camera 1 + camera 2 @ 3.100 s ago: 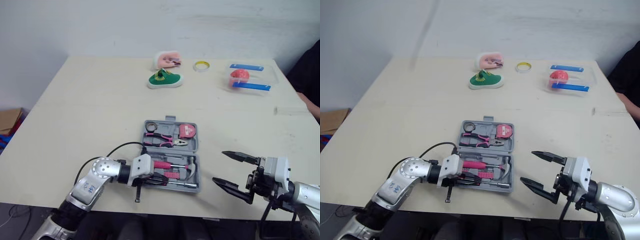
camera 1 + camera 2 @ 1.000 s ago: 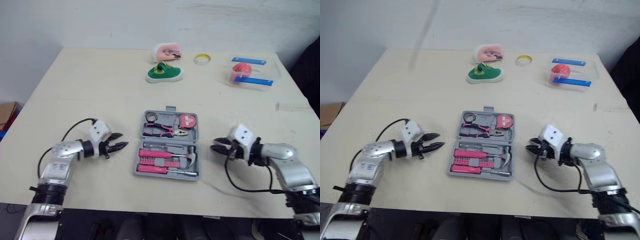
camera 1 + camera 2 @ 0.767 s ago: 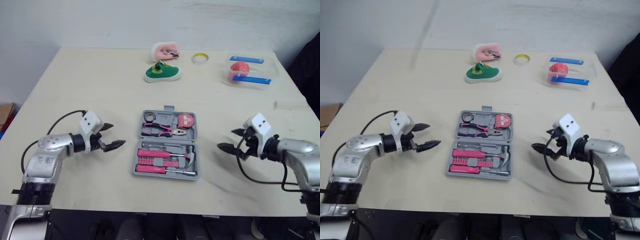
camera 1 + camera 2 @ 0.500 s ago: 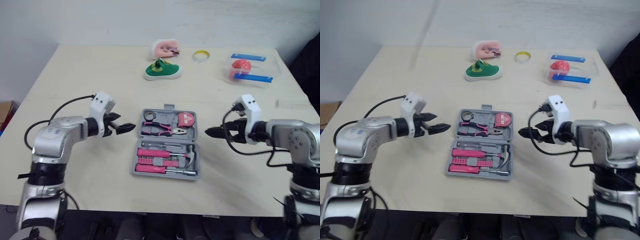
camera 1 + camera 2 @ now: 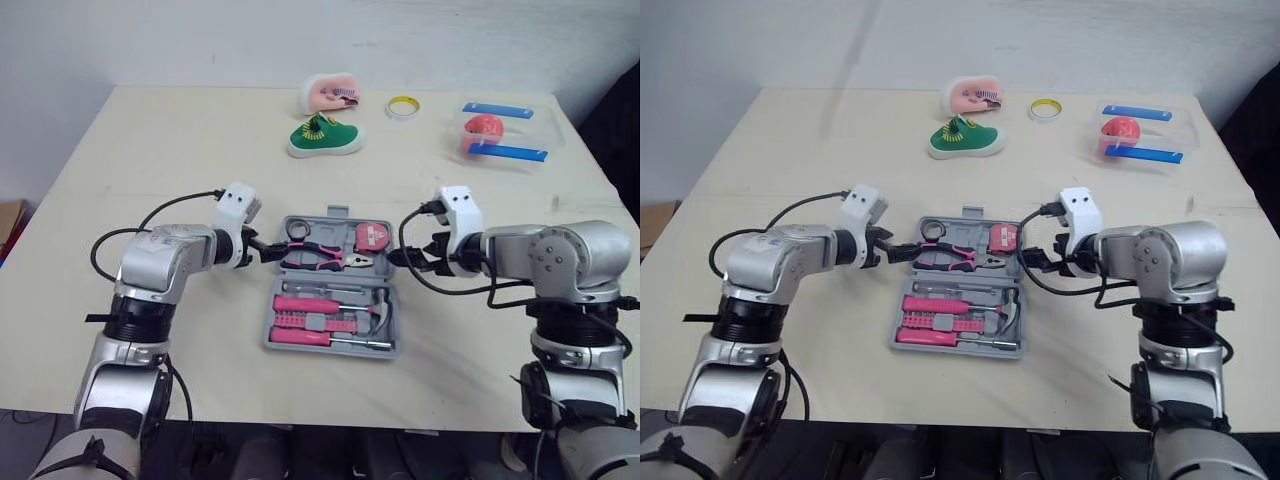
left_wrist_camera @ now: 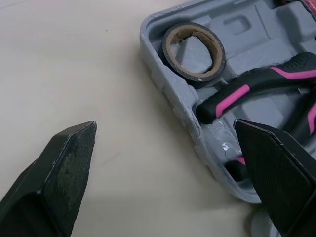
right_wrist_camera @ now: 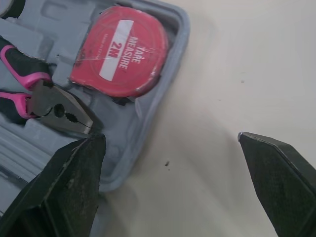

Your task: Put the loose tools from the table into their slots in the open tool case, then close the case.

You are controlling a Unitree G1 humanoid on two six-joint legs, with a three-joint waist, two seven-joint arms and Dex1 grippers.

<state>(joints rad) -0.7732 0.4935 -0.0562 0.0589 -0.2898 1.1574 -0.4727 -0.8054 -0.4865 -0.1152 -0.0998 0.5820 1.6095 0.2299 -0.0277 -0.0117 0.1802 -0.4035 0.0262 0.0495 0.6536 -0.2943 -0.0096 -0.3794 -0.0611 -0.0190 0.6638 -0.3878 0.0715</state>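
Tool case (image 5: pixel 333 300) sits at frame centre. Left pincer (image 5: pixel 268 252), fingers spread, straddles its left wall; right pincer (image 5: pixel 405 259), spread, straddles its right wall. Both lower frame corners blocked. Bare desk (image 5: pixel 150 150) free at left, right and below case. Upper centre crowded: green shoe (image 5: pixel 327 140), tape ring (image 5: pixel 403 106), clear container (image 5: pixel 505 140).

Silver-grey arms ending in black two-fingered grippers.
The left arm (image 5: pixel 160 262) and right arm (image 5: pixel 555 258) are rounded shells of brushed silver-grey metal, with black ribbed rings between the segments and a black band lower down each one. Each wrist carries a small white box (image 5: pixel 237 205) with softened corners, and a thin black cable (image 5: pixel 180 197) loops from it back along the forearm. The left gripper (image 5: pixel 265 252) and right gripper (image 5: pixel 400 258) have matt black, wedge-shaped fingers (image 6: pixel 59 168) with a finely grained surface.
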